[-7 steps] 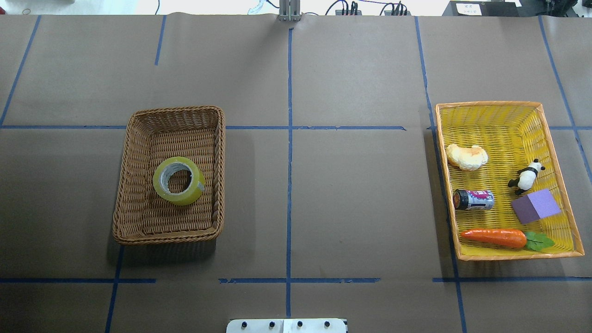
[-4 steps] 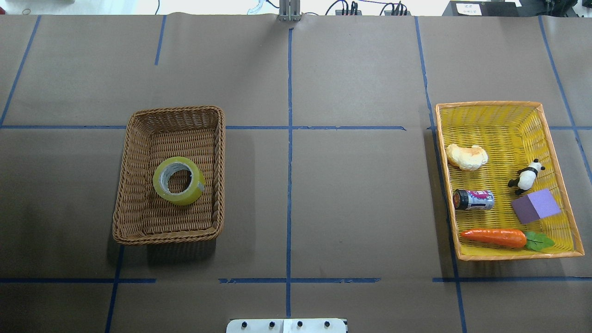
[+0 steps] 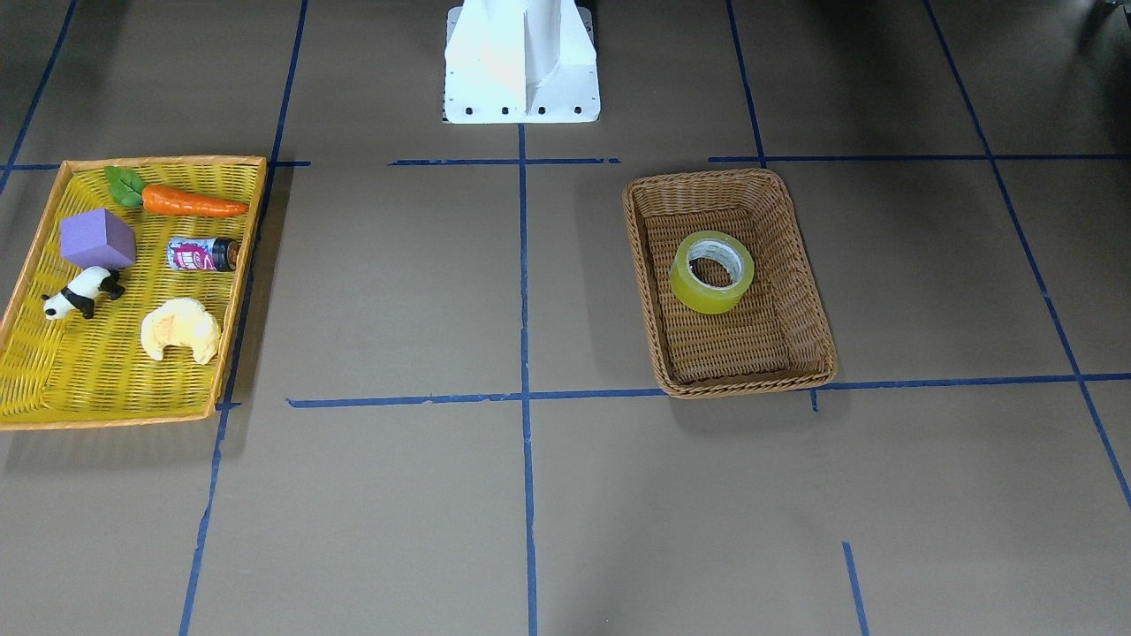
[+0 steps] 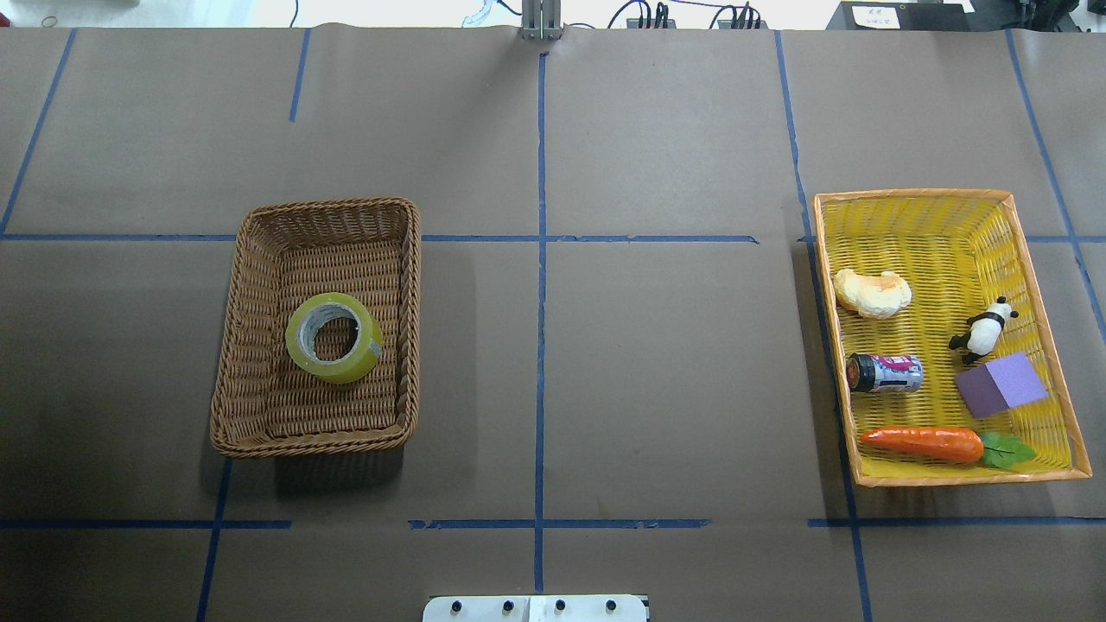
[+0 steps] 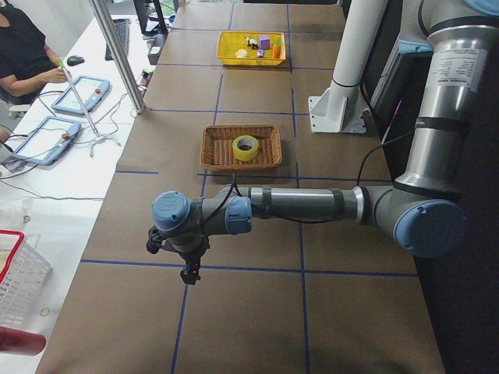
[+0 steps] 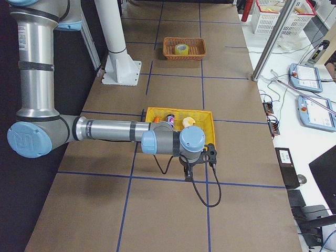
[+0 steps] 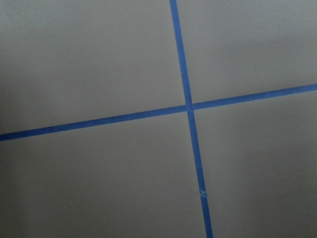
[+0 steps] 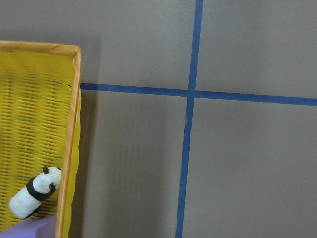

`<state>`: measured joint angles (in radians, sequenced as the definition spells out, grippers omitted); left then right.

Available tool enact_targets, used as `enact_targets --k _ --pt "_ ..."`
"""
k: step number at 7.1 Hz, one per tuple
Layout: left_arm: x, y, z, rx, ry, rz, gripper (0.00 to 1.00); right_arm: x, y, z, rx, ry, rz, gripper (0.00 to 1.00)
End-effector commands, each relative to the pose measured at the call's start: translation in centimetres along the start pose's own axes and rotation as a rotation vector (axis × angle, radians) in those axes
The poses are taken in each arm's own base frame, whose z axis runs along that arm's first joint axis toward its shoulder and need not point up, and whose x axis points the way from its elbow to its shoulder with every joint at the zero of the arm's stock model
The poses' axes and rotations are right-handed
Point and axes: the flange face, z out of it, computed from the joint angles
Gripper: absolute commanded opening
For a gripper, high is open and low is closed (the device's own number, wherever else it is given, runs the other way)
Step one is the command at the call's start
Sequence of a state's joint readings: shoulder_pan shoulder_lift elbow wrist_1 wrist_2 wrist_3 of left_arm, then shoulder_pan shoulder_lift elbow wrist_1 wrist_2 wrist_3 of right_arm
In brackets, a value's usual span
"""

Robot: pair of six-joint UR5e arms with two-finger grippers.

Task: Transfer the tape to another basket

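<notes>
Yellow-green tape roll (image 4: pixel 341 370) flat in brown wicker basket (image 4: pixel 413 328), counter's (image 4: pixel 657 345) 9 o'clock.
Left end effector (image 5: pixel 187 269), right end effector (image 6: pixel 188 172): opening cannot be told.

Basket (image 4: pixel 413 285) walls ring tape (image 4: pixel 298 339), top open. Left gripper (image 5: pixel 189 276) fingers well apart, over table (image 5: pixel 234 312). Tray (image 8: pixel 71 129) rim near right gripper (image 6: pixel 187 173) fingers.

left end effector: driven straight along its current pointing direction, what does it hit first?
Likely the bare table paper, near a blue tape crossing. The left end effector points down at it; nothing else shows below.
</notes>
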<state>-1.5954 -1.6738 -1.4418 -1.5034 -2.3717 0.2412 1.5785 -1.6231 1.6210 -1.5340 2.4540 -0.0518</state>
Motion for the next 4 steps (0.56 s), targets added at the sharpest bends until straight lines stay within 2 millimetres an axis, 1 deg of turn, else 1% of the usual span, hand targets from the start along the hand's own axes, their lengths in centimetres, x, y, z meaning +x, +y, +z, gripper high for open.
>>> enact_targets --k 1,2,4 --pt "-0.5 1.6 0.7 -0.006 0.009 -0.012 1.0 -0.2 -0.3 -0.2 0.004 0.001 -0.004 1.0" --pt "-0.1 2.2 0.9 0.001 0.05 -0.018 1.0 -0.3 -0.4 -0.2 0.005 0.001 -0.005 1.0" --pt "1.1 2.4 -0.3 0.023 0.04 -0.013 1.0 -0.2 -0.3 -0.2 0.004 0.003 -0.004 1.0"
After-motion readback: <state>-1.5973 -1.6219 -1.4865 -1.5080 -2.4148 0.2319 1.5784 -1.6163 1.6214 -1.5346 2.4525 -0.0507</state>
